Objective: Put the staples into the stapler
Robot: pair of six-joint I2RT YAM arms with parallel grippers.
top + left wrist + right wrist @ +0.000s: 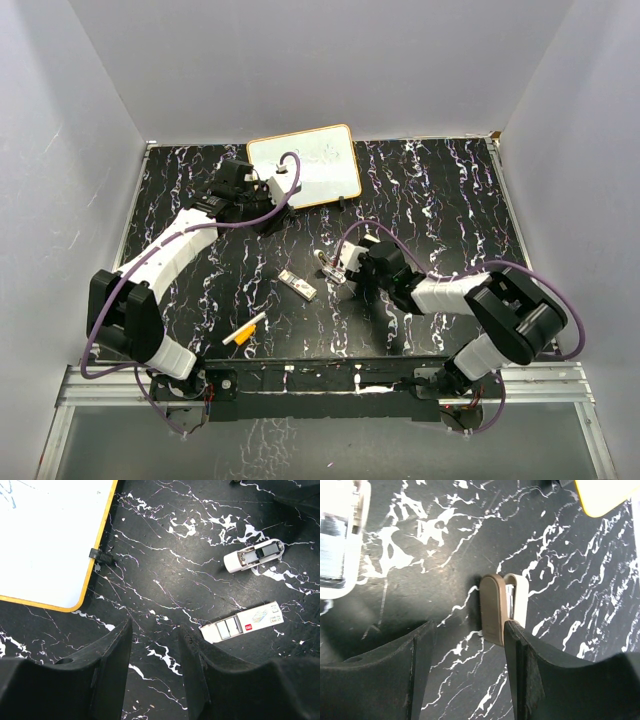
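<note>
Right tool (470,629), jaws apart, at stapler (496,607)

Top camera high, looking down; wrist cameras low, close, sharing stapler (254,555).

rectangular white board with rounded orange-yellow frame (305,165): flat at far edge, faint blue scribbles | small black clip (101,556): on board's frame | orange-and-white marker pen (245,330): lying near front edge | black white-veined marble-pattern tabletop (450,190): beneath all
</note>
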